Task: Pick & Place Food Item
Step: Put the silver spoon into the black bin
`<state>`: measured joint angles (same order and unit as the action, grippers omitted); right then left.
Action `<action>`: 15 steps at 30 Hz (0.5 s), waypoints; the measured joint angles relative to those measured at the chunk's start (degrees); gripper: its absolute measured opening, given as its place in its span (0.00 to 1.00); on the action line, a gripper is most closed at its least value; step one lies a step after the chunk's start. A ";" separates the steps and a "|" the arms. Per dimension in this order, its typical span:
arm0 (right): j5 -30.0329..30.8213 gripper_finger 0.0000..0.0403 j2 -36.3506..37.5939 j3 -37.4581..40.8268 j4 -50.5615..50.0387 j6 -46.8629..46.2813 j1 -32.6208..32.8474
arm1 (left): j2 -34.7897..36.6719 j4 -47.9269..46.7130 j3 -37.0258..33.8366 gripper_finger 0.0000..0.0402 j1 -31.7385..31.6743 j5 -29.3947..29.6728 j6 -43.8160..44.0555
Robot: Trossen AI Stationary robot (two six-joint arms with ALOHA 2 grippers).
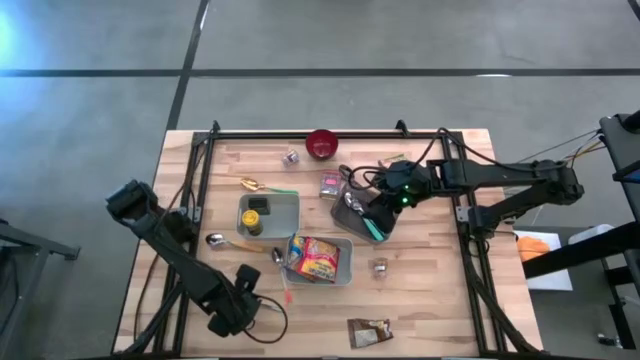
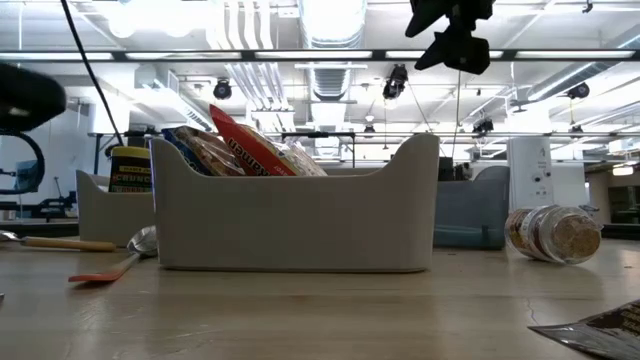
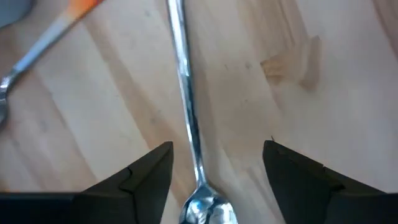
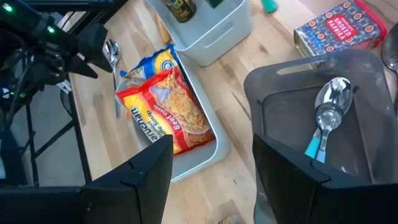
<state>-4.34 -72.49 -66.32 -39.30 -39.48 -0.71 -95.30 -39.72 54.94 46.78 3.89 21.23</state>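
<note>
Looking down past my left gripper (image 3: 214, 180), I see its fingers (image 3: 146, 177) standing apart on either side of a shiny all-metal spoon (image 3: 186, 112) lying on the pale wooden surface (image 3: 323, 93) near its left front corner. My right gripper (image 4: 211, 180) hovers with fingers apart over the dark grey plastic bin (image 4: 367, 81) holding blue-handled spoons (image 4: 326, 118). The red-and-yellow noodle packet (image 1: 315, 256) sits in the light grey rectangular tray (image 1: 345, 268) at the surface's middle.
</note>
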 joint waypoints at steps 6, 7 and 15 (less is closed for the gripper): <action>-0.01 0.54 0.00 0.02 -1.19 -0.02 1.69 | -4.69 -0.20 0.01 0.45 0.01 -0.18 2.17; -0.01 0.54 0.00 0.02 -1.19 -0.01 2.05 | -5.16 -0.12 0.02 0.43 0.02 -0.33 2.74; -0.04 0.54 0.00 0.02 -1.22 -1.40 5.78 | -6.24 0.26 -0.18 0.14 0.05 -2.57 4.33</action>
<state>-4.38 -72.49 -66.30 -40.51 -40.88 5.07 -101.54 -39.46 54.76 46.83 1.32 25.56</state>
